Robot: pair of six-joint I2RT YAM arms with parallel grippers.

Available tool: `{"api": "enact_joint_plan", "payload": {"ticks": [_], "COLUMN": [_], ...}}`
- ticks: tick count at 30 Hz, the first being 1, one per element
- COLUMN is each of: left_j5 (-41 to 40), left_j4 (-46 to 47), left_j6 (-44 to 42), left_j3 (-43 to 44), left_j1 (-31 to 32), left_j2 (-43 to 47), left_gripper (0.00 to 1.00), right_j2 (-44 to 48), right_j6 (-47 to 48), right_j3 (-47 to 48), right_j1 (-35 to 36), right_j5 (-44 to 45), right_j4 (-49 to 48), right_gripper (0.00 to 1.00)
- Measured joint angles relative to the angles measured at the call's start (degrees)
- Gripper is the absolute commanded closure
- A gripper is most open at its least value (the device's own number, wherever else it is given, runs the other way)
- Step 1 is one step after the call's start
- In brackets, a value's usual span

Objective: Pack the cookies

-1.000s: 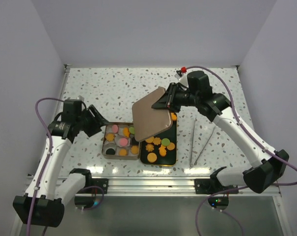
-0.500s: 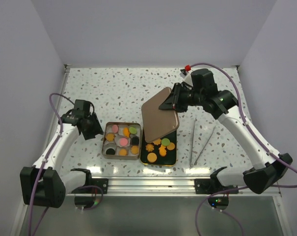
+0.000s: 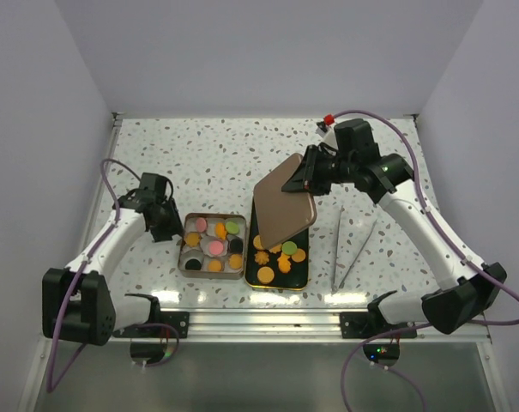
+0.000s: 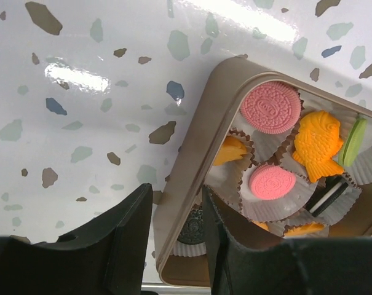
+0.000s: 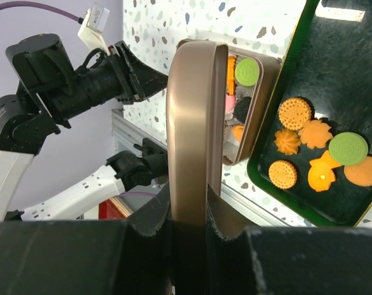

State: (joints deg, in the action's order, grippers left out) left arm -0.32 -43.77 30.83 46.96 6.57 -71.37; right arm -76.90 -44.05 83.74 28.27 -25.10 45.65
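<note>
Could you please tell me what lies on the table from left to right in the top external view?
The cookie tin → dark tray → metal tongs. The lid, held up by the right gripper, overlaps the tray, so it is left out.

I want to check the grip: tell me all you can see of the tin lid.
The lid is a rose-gold, metal-looking rounded rectangle with a shallow turned rim. The right hand is shut on its right edge, holding it tilted in the air over the dark tray. Nothing else touches it.
</note>
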Motion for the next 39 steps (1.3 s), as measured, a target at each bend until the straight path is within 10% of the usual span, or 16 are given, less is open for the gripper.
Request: {"api": "enact_joint_plan", "payload": {"ticks": [7, 17, 25, 34, 39], "left_j5": [-0.74, -2.95, -4.68, -4.28, -3.87], "left_j4": [1.62, 2.67, 1.75, 2.62, 2.38], "left_j6": [0.00, -0.22, 0.17, 1.07, 1.64], "left_j3": [0.00, 0.68, 5.38, 12.57, 16.11], "left_j1": [3.41, 4.76, 4.74, 4.74, 4.72], "left_j2": [-2.84, -8.31, -13.42, -20.76, -20.94], "left_gripper": [0.62, 0.97, 1.00, 0.58, 0.16], "right_j2": [-0.42, -0.42, -1.75, -10.01, -15.72], "right_j6": [0.31, 1.11, 1.44, -3.02, -10.86], "right_j3": [-0.24, -0.52, -0.70, -1.38, -4.63], "right_j1": [-0.70, -2.58, -3.56, -4.24, -4.22], "right_j5": [-0.52, -1.49, -2.84, -12.02, -16.76], "right_j4": [-0.15, -0.13, -0.96, -15.41, -31.56], "right_gripper": [1.00, 1.00, 1.00, 1.00, 1.00]}}
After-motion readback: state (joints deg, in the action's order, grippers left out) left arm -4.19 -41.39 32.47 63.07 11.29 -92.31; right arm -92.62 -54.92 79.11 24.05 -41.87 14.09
